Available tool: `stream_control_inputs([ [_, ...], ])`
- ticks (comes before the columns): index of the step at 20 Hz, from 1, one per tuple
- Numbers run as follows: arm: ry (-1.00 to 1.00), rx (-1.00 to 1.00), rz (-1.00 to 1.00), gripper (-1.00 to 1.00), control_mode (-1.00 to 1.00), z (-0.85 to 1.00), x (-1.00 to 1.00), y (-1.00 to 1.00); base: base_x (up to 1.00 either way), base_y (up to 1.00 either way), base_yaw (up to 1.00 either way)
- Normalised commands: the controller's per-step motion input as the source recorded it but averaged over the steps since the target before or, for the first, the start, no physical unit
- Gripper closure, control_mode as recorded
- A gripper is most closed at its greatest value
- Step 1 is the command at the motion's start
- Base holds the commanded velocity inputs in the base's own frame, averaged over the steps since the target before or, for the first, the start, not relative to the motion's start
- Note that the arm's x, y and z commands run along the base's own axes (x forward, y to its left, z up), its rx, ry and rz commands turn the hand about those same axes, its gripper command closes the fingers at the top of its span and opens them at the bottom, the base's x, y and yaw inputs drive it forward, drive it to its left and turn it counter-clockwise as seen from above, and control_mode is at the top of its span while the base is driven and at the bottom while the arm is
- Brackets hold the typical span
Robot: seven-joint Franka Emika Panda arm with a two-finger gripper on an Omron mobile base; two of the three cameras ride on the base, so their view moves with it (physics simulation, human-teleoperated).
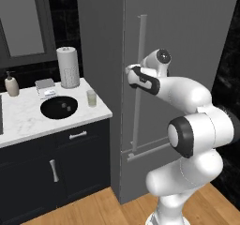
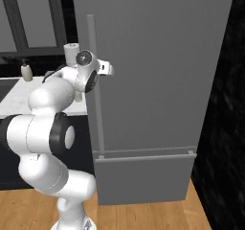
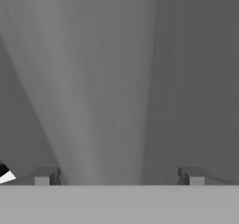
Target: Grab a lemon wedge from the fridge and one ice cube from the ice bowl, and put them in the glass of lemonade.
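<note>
Gripper (image 3: 119, 176) spread wide around fridge handle (image 3: 105, 101), nothing clamped yet.
Handle's long axis is seen running upright on the closed fridge (image 2: 158, 71), between the fingertips (image 3: 44, 176).

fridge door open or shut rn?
Shut. The fridge door sits flush, no shelves showing. The gripper is open, with the bar handle running between its fingertips.

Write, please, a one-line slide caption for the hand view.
Open gripper straddles the vertical bar handle of the closed grey fridge, fingertips on either side.
</note>
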Motion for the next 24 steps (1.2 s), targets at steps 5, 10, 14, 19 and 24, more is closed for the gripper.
stream_control_inputs([
  [5, 0.01, 0.00, 0.00, 1.00, -1.00, 0.00, 0.15, 0.02, 0.00, 0.00, 0.00],
  [10, 0.01, 0.00, 0.00, 1.00, -1.00, 0.00, 0.07, 0.00, 0.00, 0.00, 0.00],
  [14, 0.00, 0.00, -0.02, 1.00, -1.00, 0.00, 0.00, -0.14, 0.00, 0.00, 0.00],
  [19, 0.00, 0.00, -0.10, 1.00, -1.00, 0.00, -0.05, -0.59, 0.00, 0.00, 0.00],
  [24, 0.00, 0.00, -0.13, 1.00, -1.00, 0.00, -0.29, -0.91, 0.00, 0.00, 0.00],
])
